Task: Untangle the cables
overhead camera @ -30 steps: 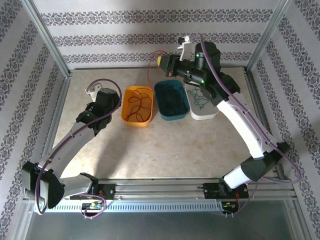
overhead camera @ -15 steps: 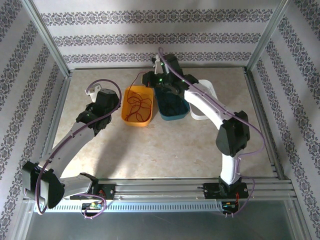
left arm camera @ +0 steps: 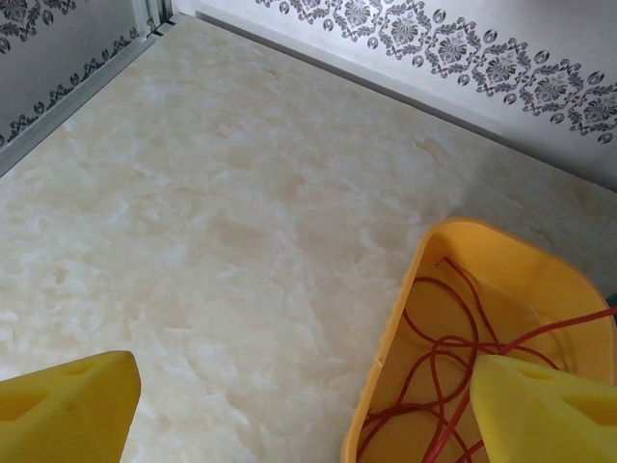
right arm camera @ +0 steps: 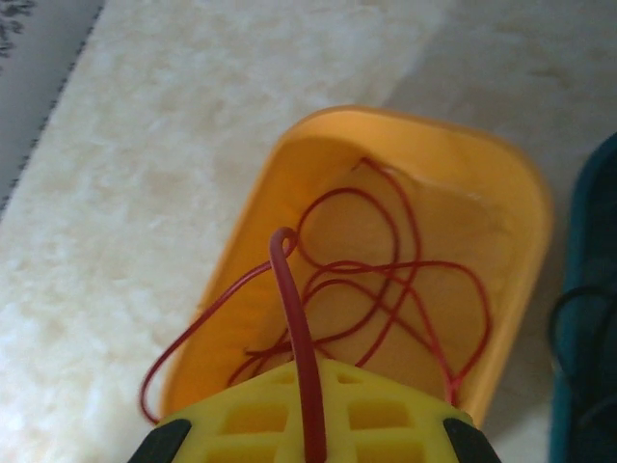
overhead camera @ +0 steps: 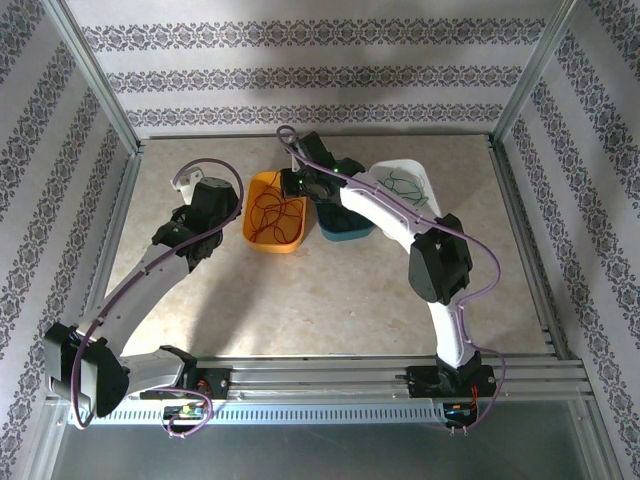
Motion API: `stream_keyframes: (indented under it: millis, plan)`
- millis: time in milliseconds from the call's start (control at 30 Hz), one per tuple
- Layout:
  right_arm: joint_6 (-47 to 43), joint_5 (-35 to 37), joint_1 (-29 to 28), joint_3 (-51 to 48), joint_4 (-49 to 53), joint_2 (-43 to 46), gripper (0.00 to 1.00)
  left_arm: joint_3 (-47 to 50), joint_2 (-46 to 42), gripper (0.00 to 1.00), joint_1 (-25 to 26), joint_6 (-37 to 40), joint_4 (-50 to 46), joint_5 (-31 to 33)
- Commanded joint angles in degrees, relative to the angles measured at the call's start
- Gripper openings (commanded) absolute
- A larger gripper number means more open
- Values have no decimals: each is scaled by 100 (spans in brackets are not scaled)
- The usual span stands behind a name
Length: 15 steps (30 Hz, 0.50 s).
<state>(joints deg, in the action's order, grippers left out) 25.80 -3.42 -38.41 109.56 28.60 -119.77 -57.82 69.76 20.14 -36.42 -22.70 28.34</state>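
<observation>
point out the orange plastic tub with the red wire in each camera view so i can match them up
Top external: the orange plastic tub sits mid-table, between the two arms.
Left wrist: the tub is at lower right, cut off by the bottom edge.
Right wrist: the tub is in the centre, seen from above.
Shared landmark: the thin red cable looped inside the tub, in all three views.

1. The flat table (overhead camera: 330,290) had a pale beige, marble-patterned top, with grey metal rails along its edges.
2. Three shallow rounded plastic tubs stood directly on it, in a row toward the far side.
3. The orange tub (overhead camera: 272,245) stood at the left of the row.
4. The teal tub (overhead camera: 352,229) sat just beside it, in the middle.
5. The white tub (overhead camera: 385,172) stood at the right, close against the teal one.
</observation>
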Motion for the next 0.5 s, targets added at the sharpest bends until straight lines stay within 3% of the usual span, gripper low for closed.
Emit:
stream_keyframes:
  millis: [0, 233, 467]
  plan:
    - [-542, 926, -92, 487, 511, -333, 0, -118, -55, 89, -46, 178, -178, -41]
    - [-1240, 1839, -354, 1429, 1205, -996, 0, -221, 6, 89, -47, 276, -187, -33]
    - [-1572, 2147, -498, 1737, 1406, -1363, 0, -282, 80, 89, -51, 285, -187, -84]
